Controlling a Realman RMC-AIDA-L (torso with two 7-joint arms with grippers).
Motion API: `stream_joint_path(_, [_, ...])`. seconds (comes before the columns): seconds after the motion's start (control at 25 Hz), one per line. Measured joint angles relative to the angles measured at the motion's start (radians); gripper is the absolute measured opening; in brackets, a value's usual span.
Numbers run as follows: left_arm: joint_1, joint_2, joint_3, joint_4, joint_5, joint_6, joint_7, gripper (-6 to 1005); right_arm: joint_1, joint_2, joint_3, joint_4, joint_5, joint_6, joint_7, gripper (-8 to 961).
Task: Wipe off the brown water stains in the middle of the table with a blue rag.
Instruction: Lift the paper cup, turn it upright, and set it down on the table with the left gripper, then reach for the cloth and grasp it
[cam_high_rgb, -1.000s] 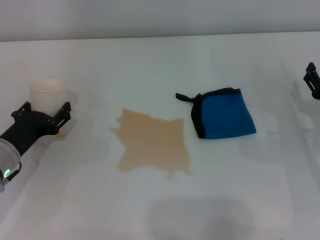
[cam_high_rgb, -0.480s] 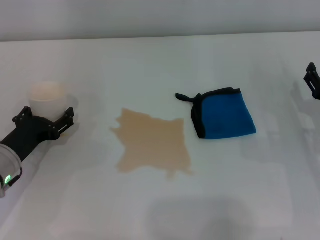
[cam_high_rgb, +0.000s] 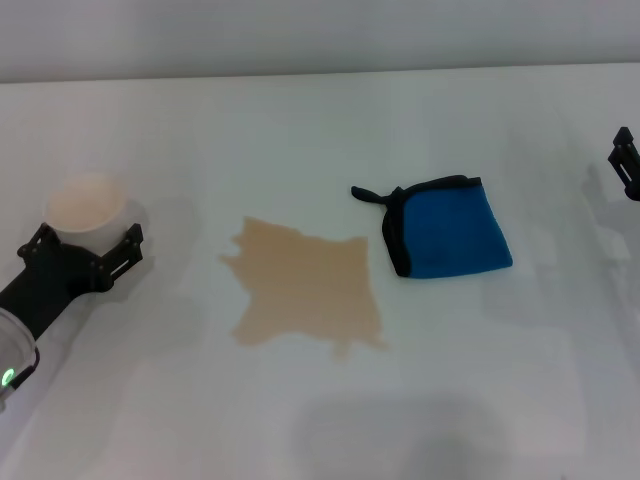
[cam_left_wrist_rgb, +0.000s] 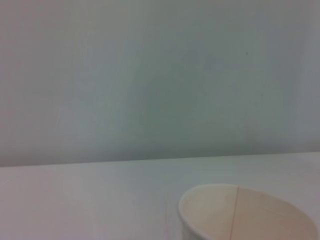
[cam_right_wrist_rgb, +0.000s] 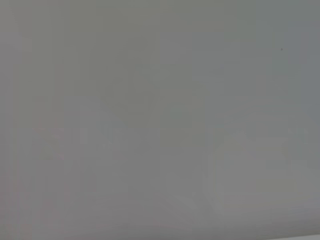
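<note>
Wiping has not begun, as far as these views show — the flat, light tan-brown puddle of water stains (cam_high_rgb: 305, 290) with its jagged edge lies whole in the middle of the plain white smooth desk (cam_high_rgb: 300, 130), and the small folded bright blue rag (cam_high_rgb: 445, 228) with black trim and a corner loop lies flat and untouched just beside it, toward the robot's right. The black left gripper (cam_high_rgb: 85, 248) sits at the left side of the desk, its fingers (cam_high_rgb: 128, 245) spread wide on either side of a white paper cup (cam_high_rgb: 88, 205) and apparently released rather than clenched on it; the left wrist view shows that cup's open rim (cam_left_wrist_rgb: 247, 212) close below. Only the edge of the right gripper (cam_high_rgb: 625, 162) shows at the far right of the desk, well apart from the rag, and I cannot tell its grip state. Judging by this, everything is left to do — reach the rag, grasp it, carry it onto the stain and rub until the brown is gone.
</note>
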Motion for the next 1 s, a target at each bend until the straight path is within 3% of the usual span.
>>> stream_joint_path(0.52, [0.051, -0.001, -0.003, -0.052, 0.002, -0.073, 0.002, 890, 0.000, 0.000, 0.000, 0.001, 0.000, -0.005, 0.000, 825])
stream_joint_path(1.0, [0.139, -0.001, -0.009, -0.150, 0.001, -0.275, -0.005, 891, 0.004, 0.000, -0.002, 0.004, -0.024, -0.002, 0.011, 825])
